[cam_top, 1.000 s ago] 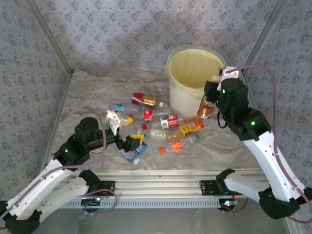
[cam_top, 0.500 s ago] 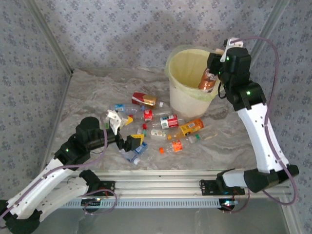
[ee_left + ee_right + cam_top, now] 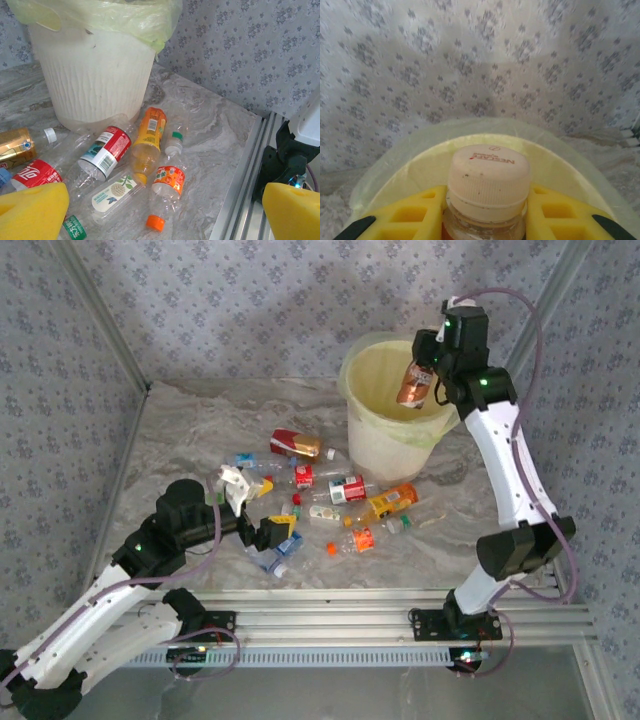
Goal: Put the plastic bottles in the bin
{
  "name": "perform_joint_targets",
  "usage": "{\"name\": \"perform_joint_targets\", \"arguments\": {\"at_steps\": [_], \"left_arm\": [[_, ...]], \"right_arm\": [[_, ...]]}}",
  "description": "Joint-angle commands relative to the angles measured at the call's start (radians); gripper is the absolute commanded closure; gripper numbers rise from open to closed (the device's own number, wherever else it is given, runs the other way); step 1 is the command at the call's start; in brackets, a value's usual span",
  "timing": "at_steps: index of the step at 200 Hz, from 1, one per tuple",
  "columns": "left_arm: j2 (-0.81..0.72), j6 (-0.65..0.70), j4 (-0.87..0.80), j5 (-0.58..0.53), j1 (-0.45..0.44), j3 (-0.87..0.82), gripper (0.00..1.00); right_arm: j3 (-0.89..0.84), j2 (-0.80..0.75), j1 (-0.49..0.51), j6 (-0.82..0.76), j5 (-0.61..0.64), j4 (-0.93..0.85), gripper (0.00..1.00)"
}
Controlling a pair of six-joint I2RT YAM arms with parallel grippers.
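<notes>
Nearest, at 7 o'clock, the left gripper (image 3: 272,532) hovers high, jaws apart and empty, beside loose bottles (image 3: 345,490) strewn at centre. Farther, at 1 o'clock, the right gripper (image 3: 425,380) is clamped on an orange-labelled bottle (image 3: 411,383) above the bin (image 3: 385,445).

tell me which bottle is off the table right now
The white-capped bottle, gripped by the right gripper and held above the bin. Every other bottle lies on the table beside the bin.

The marbled table (image 3: 180,430) carries scattered plastic bottles (image 3: 345,488) and the bin (image 3: 385,450).
</notes>
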Motion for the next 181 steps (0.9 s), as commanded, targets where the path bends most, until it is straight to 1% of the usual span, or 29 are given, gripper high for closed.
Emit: {"name": "perform_joint_targets", "arguments": {"at_steps": [1, 67, 144, 170, 181], "left_arm": [[-0.002, 0.011, 0.011, -0.007, -0.005, 0.0, 0.0], [-0.001, 0.011, 0.009, -0.009, -0.005, 0.001, 0.01], [0.005, 0.01, 0.011, -0.007, -0.006, 0.002, 0.0], [0.014, 0.011, 0.011, -0.006, -0.005, 0.005, 0.0], [0.017, 0.011, 0.007, -0.003, -0.006, 0.006, 0.0]], "right_arm": [[0.063, 0.062, -0.01, -0.012, -0.072, -0.095, 0.66], [0.154, 0.22, -0.025, -0.033, -0.11, -0.276, 0.65], [0.173, 0.331, -0.029, -0.036, -0.124, -0.382, 0.64], [0.19, 0.362, -0.028, -0.033, -0.126, -0.426, 0.6], [0.188, 0.37, -0.029, -0.03, -0.121, -0.436, 0.6]]}}
